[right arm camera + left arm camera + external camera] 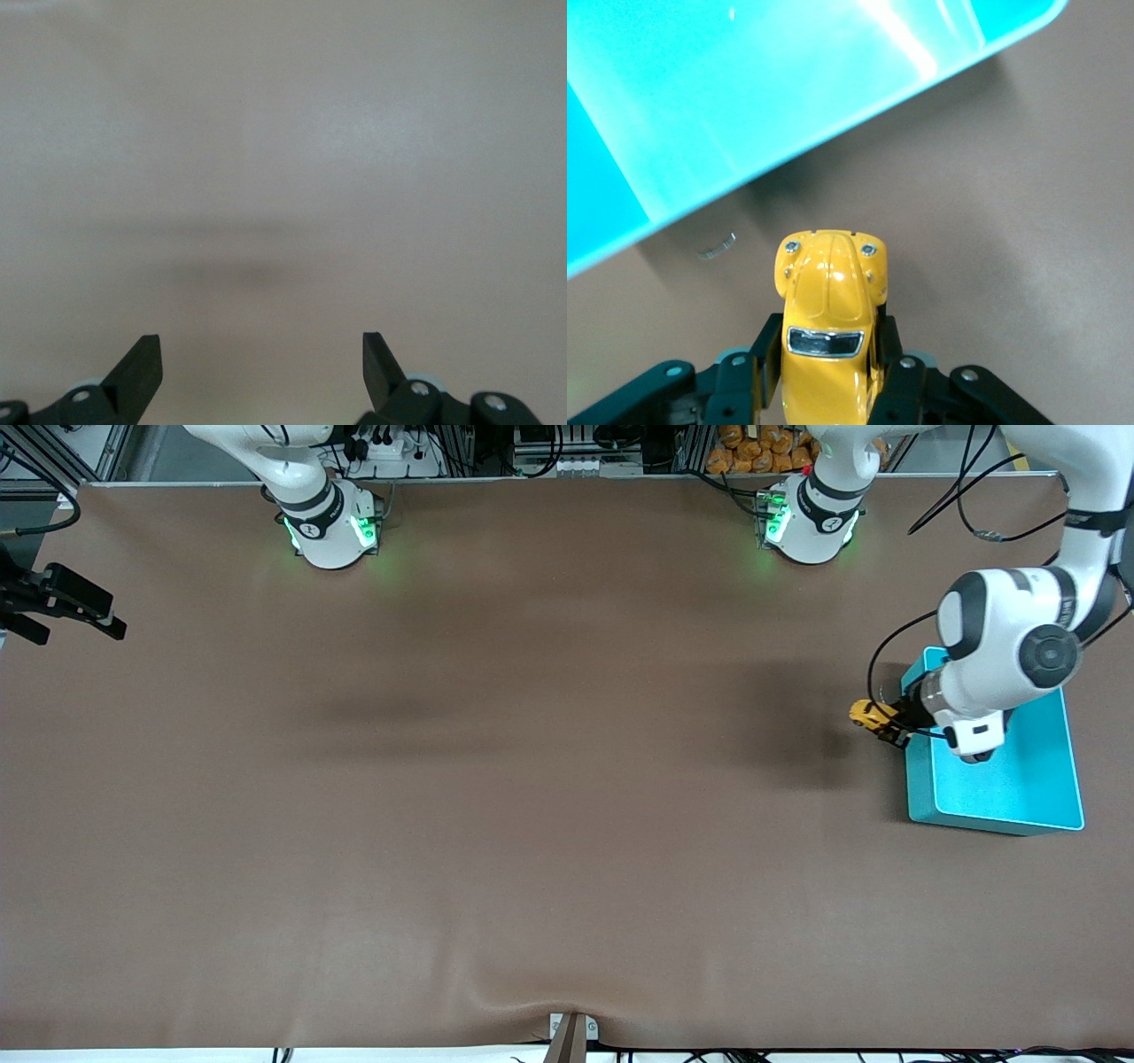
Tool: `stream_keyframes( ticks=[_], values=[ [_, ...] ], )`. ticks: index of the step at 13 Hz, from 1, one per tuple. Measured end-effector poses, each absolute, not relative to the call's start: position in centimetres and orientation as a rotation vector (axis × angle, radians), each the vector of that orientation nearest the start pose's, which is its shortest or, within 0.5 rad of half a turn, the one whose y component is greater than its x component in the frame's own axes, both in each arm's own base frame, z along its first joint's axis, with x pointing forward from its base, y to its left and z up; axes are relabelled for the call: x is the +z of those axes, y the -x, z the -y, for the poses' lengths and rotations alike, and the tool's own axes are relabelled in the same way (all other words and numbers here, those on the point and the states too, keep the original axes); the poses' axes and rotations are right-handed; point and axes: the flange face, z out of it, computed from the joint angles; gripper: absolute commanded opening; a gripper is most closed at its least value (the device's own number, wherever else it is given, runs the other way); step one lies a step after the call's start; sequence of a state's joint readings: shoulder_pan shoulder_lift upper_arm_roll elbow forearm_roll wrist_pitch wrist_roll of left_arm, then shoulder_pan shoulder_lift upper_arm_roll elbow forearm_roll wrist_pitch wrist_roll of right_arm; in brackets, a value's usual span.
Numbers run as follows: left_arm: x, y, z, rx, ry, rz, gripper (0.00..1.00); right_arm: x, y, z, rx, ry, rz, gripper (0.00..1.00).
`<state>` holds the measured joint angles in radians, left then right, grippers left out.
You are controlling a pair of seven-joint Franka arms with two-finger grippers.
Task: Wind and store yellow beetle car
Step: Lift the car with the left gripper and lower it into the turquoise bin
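Bin (1019, 793) (turquoise); left fingers (764, 359) grip car (829, 329)

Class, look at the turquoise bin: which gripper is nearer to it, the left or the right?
Left. The left gripper hangs just beside the turquoise bin, its fingers shut on the yellow beetle car. The right gripper waits, open, at the right arm's end of the table.

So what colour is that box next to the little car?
Turquoise bin, clearest in the front view, beside the yellow beetle car held by the left gripper.
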<state>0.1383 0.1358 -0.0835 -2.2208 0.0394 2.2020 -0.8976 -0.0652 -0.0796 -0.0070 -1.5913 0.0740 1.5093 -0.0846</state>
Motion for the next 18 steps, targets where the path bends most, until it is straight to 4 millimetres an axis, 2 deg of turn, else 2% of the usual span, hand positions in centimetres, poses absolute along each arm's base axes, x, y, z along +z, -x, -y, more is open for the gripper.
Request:
stream_keyframes(
  ticks=[2, 4, 6, 7, 10, 13, 16, 18],
  values=[
    [31.3, -52.3, -6.8, 0.196, 2.847, 1.150, 0.00, 65.2, -52.2, 3.1, -0.002, 3.074, 0.027, 1.00],
    [31.4, -51.4, -12.0, 0.196, 2.910, 0.887, 0.00, 65.1, -52.2, 3.1, 0.001, 3.082, 0.029, 1.00],
    [31.6, -50.3, -16.7, 0.200, 2.923, 0.716, 0.00, 65.0, -52.2, 3.3, 0.006, 3.095, 0.032, 1.00],
    [31.7, -49.9, -18.2, 0.203, 2.936, 0.657, 0.00, 65.0, -52.2, 3.3, 0.007, 3.104, 0.035, 1.00],
    [30.7, -50.1, -19.7, 0.201, 2.975, 0.511, 0.00, 65.0, -52.2, 3.2, 0.008, 3.109, 0.038, 1.00],
    [27.3, -50.7, -21.4, 0.139, 3.018, 0.369, 0.00, 65.0, -52.2, 3.2, 0.009, 3.110, 0.038, 1.00],
    [24.1, -51.3, -21.8, 0.137, 3.037, 0.279, 0.00, 64.9, -52.2, 3.2, 0.011, 3.111, 0.038, 1.00],
    [23.0, -51.6, -21.8, 0.165, 3.023, 0.201, 0.00, 64.9, -52.2, 3.2, 0.011, 3.111, 0.038, 1.00]
  ],
)
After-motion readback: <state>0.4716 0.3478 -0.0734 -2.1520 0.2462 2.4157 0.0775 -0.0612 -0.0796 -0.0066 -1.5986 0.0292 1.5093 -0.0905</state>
